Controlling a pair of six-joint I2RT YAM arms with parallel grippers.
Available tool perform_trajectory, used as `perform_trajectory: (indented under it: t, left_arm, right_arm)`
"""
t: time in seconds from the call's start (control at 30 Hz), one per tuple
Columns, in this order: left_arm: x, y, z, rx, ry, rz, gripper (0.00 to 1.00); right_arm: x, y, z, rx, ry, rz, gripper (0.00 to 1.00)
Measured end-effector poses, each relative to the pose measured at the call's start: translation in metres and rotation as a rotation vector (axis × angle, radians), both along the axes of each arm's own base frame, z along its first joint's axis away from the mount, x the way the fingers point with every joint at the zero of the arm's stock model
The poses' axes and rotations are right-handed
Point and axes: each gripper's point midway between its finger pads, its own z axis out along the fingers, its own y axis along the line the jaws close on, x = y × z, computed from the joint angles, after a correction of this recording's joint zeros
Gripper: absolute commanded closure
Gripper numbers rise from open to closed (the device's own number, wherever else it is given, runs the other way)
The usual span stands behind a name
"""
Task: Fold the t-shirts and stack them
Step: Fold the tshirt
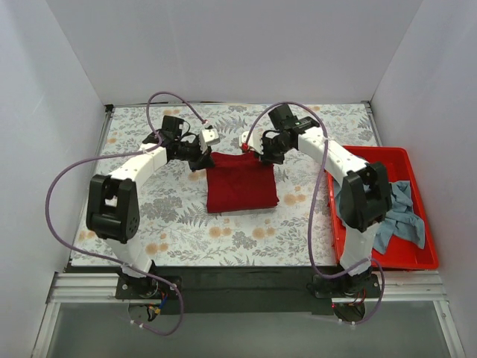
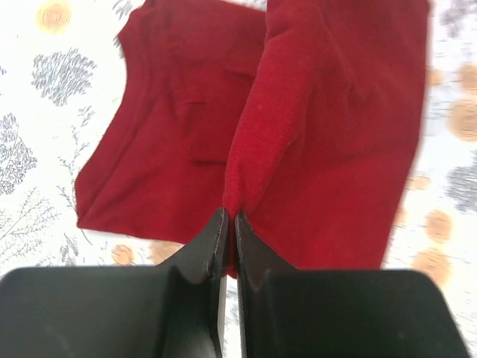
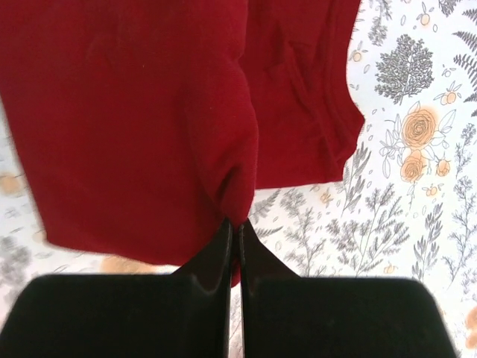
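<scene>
The dark red t-shirt (image 1: pixel 240 183) lies partly folded in the middle of the flowered table. My left gripper (image 1: pixel 200 159) is shut on its far left corner; the left wrist view shows the cloth (image 2: pixel 313 134) pinched between the fingertips and lifted. My right gripper (image 1: pixel 258 154) is shut on its far right corner; the right wrist view shows a fold of the cloth (image 3: pixel 149 112) pinched the same way. The grey-blue t-shirt (image 1: pixel 399 212) lies crumpled in the red bin at the right.
The red plastic bin (image 1: pixel 406 257) stands at the table's right edge, next to the right arm's base. White walls close in the table on the left, back and right. Purple cables loop over both arms.
</scene>
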Motion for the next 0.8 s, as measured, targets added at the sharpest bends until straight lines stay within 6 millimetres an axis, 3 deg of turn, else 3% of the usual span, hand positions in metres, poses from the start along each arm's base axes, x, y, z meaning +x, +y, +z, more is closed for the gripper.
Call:
perform_trajectory:
  t: [0.17,0.33,0.53,0.63,0.8]
  left_arm:
    - [0.038,0.003,-0.049,0.021,0.059,0.037,1.00]
    - [0.047,0.011,-0.104,0.061,0.149,0.080,1.00]
    - [0.041,0.011,-0.109,0.054,0.143,0.088,1.00]
    - [0.016,0.009,-0.109,0.055,0.147,0.073,1.00]
    - [-0.064,0.000,-0.102,0.068,0.195,0.003,1.00]
  right_arm:
    - [0.042,0.007,-0.050,-0.033,0.062,-0.021,0.99]
    - [0.057,0.014,-0.106,-0.073,0.148,-0.038,0.99]
    - [0.057,0.015,-0.110,-0.047,0.152,-0.061,0.99]
    - [0.029,0.007,-0.110,-0.045,0.173,-0.061,0.99]
    - [-0.071,-0.005,-0.112,-0.074,0.276,-0.007,0.99]
